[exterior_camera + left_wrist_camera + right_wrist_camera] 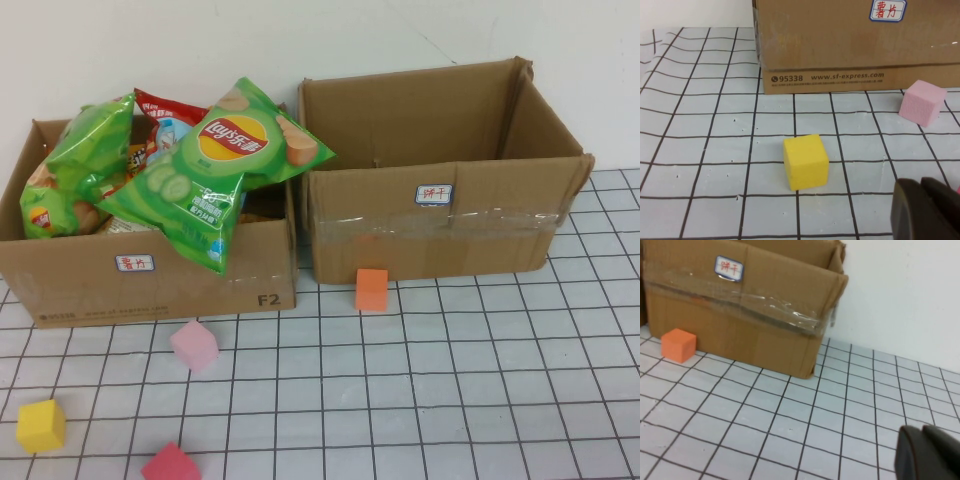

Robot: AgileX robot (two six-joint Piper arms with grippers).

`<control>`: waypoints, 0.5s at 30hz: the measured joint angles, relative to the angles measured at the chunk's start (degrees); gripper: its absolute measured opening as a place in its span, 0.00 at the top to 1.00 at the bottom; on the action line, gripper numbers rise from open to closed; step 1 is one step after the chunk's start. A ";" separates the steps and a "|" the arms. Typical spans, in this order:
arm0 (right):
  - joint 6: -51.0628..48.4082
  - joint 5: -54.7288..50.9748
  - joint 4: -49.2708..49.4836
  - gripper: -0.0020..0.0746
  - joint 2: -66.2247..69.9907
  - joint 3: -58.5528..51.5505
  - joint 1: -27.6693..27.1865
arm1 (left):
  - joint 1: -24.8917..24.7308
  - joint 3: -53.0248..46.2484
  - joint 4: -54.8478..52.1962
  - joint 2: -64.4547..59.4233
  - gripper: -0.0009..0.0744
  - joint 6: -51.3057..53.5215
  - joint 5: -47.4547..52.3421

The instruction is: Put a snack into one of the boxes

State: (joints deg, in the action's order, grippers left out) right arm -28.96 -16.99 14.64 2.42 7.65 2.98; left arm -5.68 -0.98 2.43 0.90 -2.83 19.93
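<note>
Neither arm shows in the high view. Left gripper (923,207) sits low over the table, fingers together. Right gripper (926,454) likewise low, fingers closed, holding nothing.

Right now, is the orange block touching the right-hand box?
Cannot tell. In the high view, the orange block overlaps the right-hand box; the right wrist view shows no plain gap or contact.

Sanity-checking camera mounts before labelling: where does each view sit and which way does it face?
High view: raised on the robot's side, angled down at the left box, the right box and the gridded table; no arm shows.
Left wrist view: low, facing the left box's front and the yellow cube; left gripper shut at the edge.
Right wrist view: low, facing the right box and the orange cube; right gripper shut.
Shared: high and left wrist views both show the yellow cube.
</note>
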 joint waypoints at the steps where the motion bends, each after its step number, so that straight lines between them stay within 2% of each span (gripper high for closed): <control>1: 0.03 0.03 0.14 0.97 -1.18 -0.85 -0.10 | 0.00 0.00 0.00 0.00 0.99 0.00 0.00; 11: 0.48 0.36 0.70 0.97 -2.94 -3.06 -0.31 | 0.00 0.00 0.00 0.00 0.99 0.00 0.00; 15: 8.57 0.25 -5.45 0.97 -2.94 -5.10 -0.31 | 0.00 0.00 0.00 0.00 0.99 0.00 0.00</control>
State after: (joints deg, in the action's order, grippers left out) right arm -20.38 -16.74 9.19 -0.51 2.54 2.67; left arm -5.68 -0.98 2.43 0.90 -2.83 19.93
